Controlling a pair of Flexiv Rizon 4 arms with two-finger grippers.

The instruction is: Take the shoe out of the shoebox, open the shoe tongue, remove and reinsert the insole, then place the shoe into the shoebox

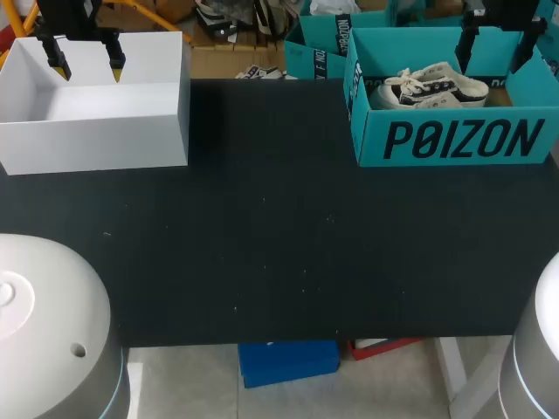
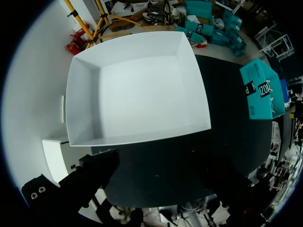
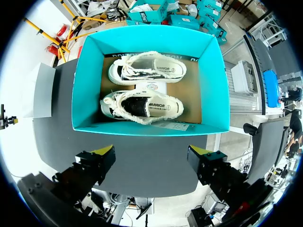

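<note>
A teal shoebox [image 1: 454,140] stands open at the table's back right. Two white low sneakers with dark trim [image 1: 432,85] lie in it upright. In the right wrist view the shoebox [image 3: 87,85] is straight ahead, one sneaker [image 3: 142,106] near its front wall and the other [image 3: 147,68] behind it. My right gripper [image 1: 498,48] hangs open above the box's back edge, its own view showing the gripper [image 3: 152,153] with nothing between its fingers. My left gripper [image 1: 87,68] is open above a white box and holds nothing.
The empty white box [image 1: 96,144] sits at the back left, filling the left wrist view [image 2: 137,90] ahead of the left gripper [image 2: 161,182]. Black table surface [image 1: 262,218] spreads between the boxes. My arms' white bases [image 1: 44,323] stand at the near corners.
</note>
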